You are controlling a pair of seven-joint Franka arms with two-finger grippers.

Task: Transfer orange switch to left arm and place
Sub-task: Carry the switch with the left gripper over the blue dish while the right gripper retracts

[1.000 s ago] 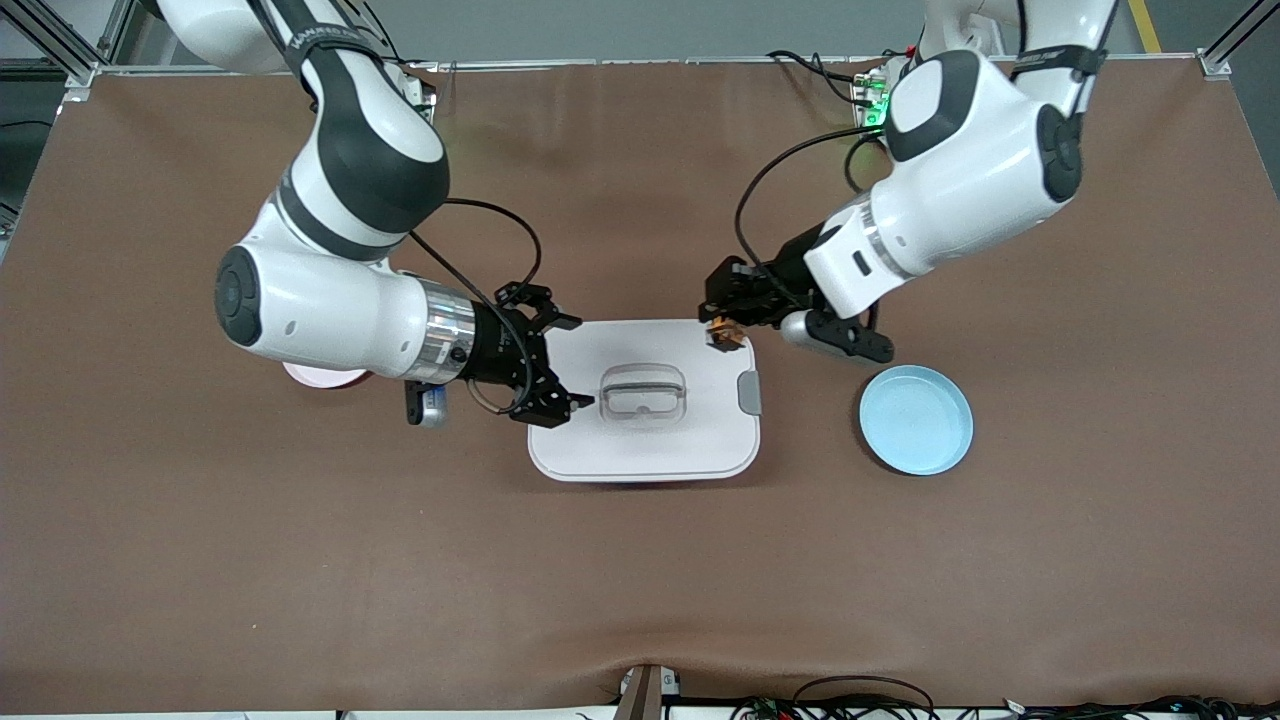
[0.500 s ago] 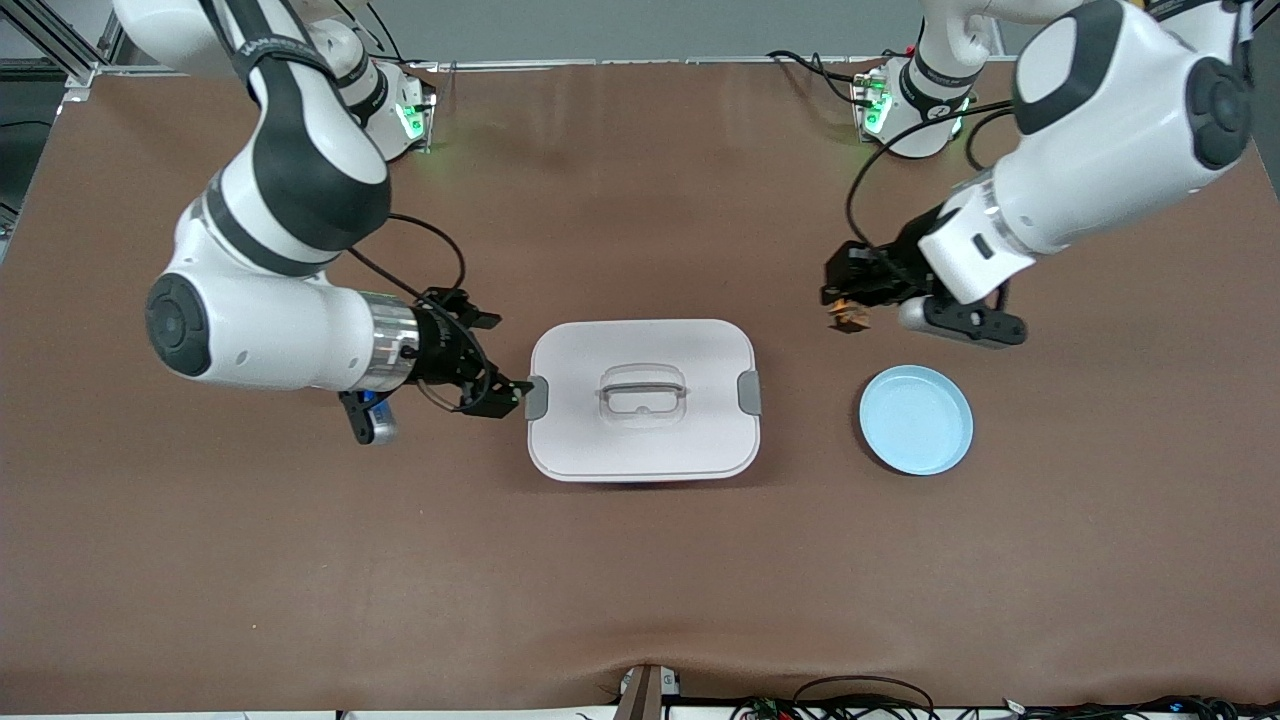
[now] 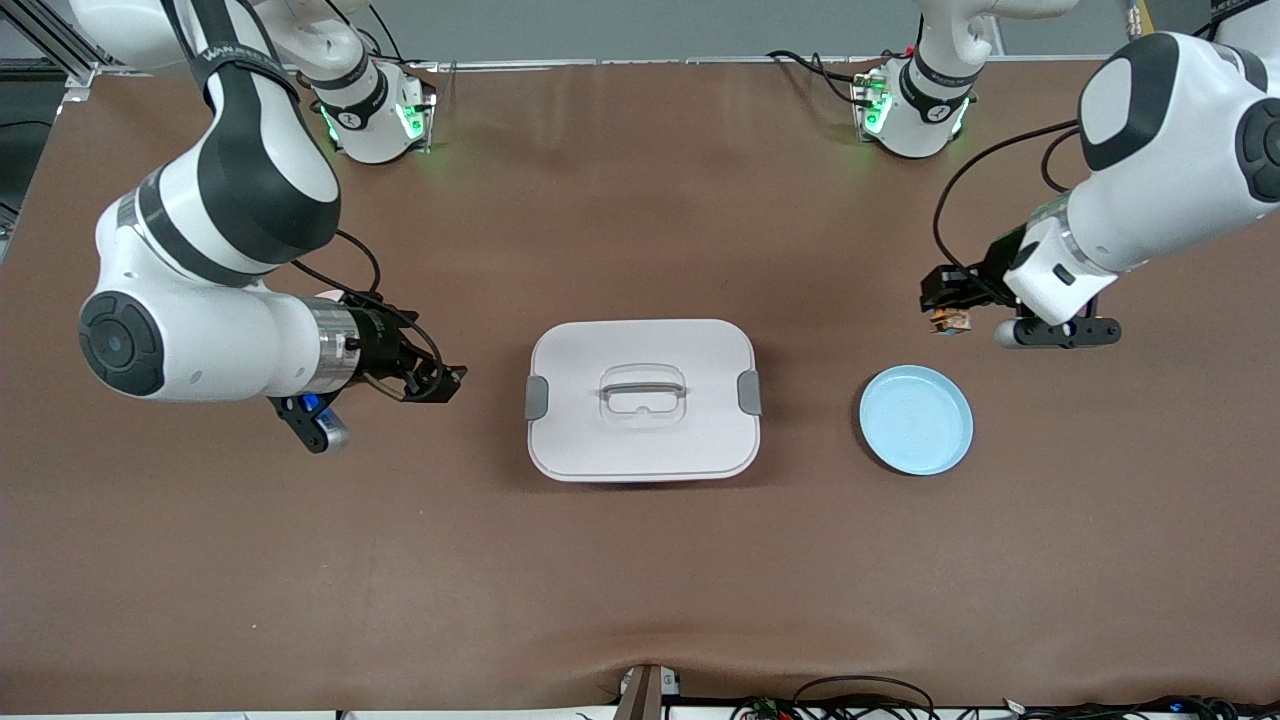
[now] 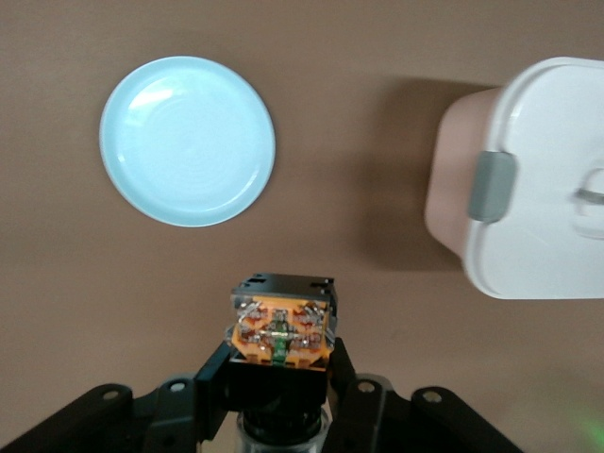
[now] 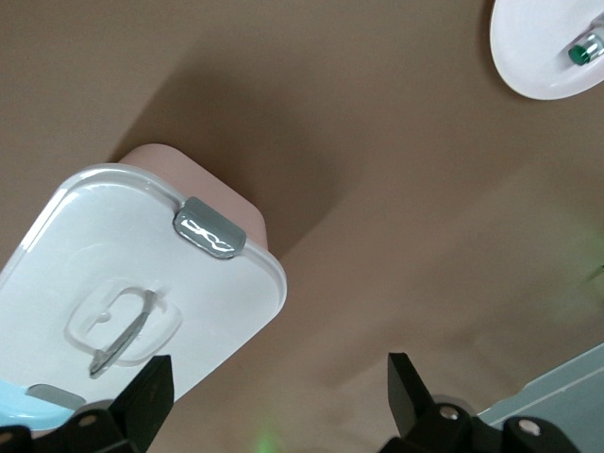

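Note:
The orange switch (image 3: 948, 320), a small black block with an orange face (image 4: 281, 326), is held off the table with my left gripper (image 3: 945, 305) shut on it (image 4: 281, 363). It hangs over bare mat just off the blue plate's (image 3: 916, 419) rim, toward the left arm's end from the white box (image 3: 642, 440). My right gripper (image 3: 440, 382) stands open and empty (image 5: 278, 396) over the mat beside the box's grey clip (image 3: 536, 397), toward the right arm's end. The box (image 5: 123, 274) sits shut at mid-table.
The blue plate (image 4: 188, 140) is empty. A pink plate (image 5: 552, 47) holding a small white-and-green component (image 5: 585, 49) lies under the right arm, mostly hidden in the front view. Both arm bases (image 3: 370, 110) (image 3: 915, 100) stand along the table's edge farthest from the front camera.
Both grippers have drawn away from the box. The left one carried the switch from over the box's corner toward the left arm's end; the right one, still open, withdrew toward its own end.

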